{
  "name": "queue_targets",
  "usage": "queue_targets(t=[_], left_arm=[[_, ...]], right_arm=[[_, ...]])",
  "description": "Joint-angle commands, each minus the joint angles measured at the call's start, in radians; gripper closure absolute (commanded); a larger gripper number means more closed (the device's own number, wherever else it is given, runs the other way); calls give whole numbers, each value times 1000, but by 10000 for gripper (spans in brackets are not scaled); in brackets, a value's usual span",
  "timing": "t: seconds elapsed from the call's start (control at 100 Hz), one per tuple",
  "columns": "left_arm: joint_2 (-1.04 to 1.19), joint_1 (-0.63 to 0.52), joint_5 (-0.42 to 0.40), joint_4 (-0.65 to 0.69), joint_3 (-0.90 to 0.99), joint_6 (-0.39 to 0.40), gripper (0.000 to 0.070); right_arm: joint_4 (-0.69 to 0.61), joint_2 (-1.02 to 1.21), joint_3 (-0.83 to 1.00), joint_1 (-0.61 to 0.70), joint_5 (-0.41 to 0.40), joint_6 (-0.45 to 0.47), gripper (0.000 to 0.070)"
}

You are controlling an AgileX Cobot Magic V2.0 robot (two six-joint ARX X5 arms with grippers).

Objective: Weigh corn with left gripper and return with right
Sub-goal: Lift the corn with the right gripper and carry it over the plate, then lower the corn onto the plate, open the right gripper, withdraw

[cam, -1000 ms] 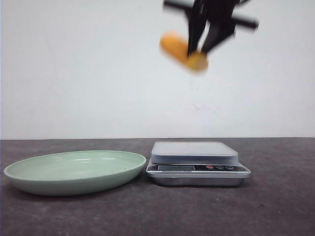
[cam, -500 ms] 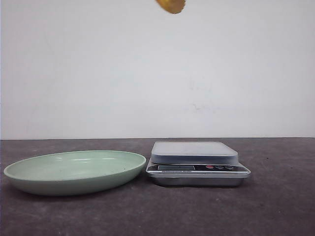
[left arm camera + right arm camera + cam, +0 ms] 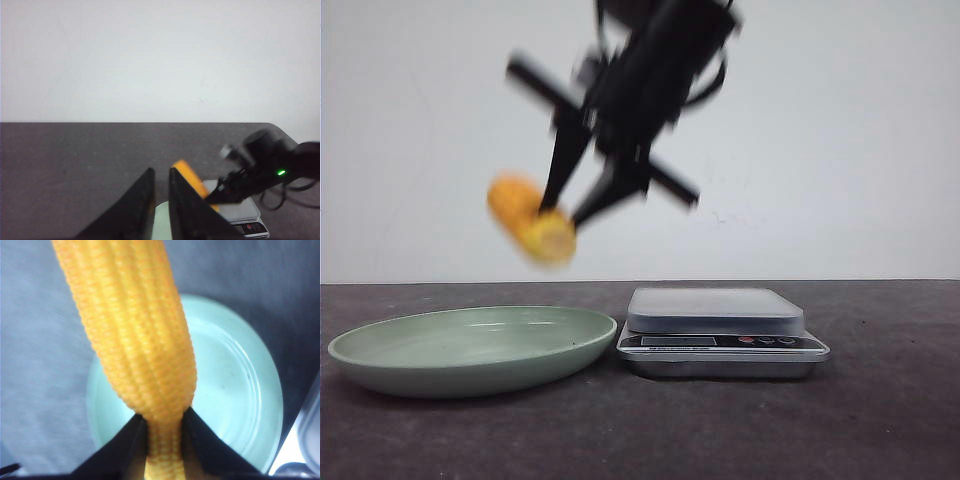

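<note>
Black right claw [image 3: 565, 205], dark cables, green indicator light.

Even bright light; motion-blurred arm [image 3: 640, 90] and corn [image 3: 532, 220].

Right claw [image 3: 563, 196] clamped, airborne.
Arm descends from one o'clock; left claw [image 3: 160, 172] nearly closed, empty.

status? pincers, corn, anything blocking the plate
Right pincer shut on corn, airborne above green plate. Left pincer empty, fingers nearly together. Scale bare. Plate bare, nothing in the way.
</note>
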Motion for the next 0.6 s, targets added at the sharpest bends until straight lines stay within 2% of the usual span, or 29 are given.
queue_targets(t=[0.0,0.12,0.26,0.31,0.36,0.44,0.49,0.53,0.59], left_arm=[[6,-5,-4,-53,18,-4,683],[6,-5,0,-53,18,-7,683],[6,-5,-1,-53,5,-12,683],[6,-5,-2,-53,-3,-12,683],[6,-5,-2,-53,-13,-12,683],[6,-5,-2,-53,-34,-12,683],[6,-5,-2,-53,-53,-12,683],[6,-5,-2,-53,-66,-13,683],[6,-5,-2,-53,-89,-18,683]], right_arm=[[10,55,18,30,-4,52,700],[19,120,18,53,-13,74,700],[19,159,18,70,-61,77,700],[12,168,18,76,-62,81,673],[1,168,18,77,-58,81,572],[-3,168,18,81,-58,71,314],[5,167,18,82,-58,63,194],[16,166,18,81,-59,54,149],[27,153,19,74,-59,5,146]])
